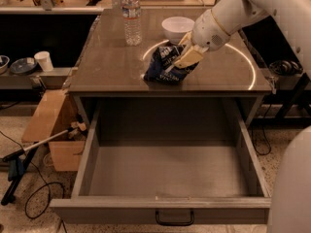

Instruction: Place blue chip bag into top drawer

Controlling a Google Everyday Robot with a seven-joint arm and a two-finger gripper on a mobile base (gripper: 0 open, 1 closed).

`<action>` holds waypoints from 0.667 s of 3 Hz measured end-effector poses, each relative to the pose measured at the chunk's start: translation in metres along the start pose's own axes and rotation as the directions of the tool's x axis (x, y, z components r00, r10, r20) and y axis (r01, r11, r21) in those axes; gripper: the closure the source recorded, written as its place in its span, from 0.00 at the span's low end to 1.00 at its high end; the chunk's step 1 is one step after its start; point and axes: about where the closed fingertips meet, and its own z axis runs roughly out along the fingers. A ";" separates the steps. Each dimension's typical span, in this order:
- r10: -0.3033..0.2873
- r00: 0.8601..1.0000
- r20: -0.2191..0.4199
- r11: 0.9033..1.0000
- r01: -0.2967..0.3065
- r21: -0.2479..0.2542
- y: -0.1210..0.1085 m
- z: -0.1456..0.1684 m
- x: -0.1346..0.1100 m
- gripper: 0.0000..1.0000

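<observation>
The blue chip bag [163, 67] is dark navy with white lettering and sits near the front edge of the grey cabinet top [112, 67]. My gripper [181, 58] comes in from the upper right on a white arm, and its pale fingers [187, 57] are shut on the right side of the bag. The top drawer [167, 171] is pulled fully open below the counter, with bare grey floor and sides and a small black handle [174, 221] on its front panel.
A clear water bottle [131, 14] stands at the back left of the top. A white bowl [177, 28] sits behind the bag. A cardboard box [51, 125] and cables lie on the floor at left. A cup [44, 60] and dishes rest on a low shelf.
</observation>
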 end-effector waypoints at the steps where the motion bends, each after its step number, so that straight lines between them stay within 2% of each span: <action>1: -0.001 1.000 0.001 1.000 0.001 0.002 -0.001 0.001 0.000 1.00; 2: -0.004 1.000 0.002 1.000 0.004 0.008 -0.003 0.001 -0.002 1.00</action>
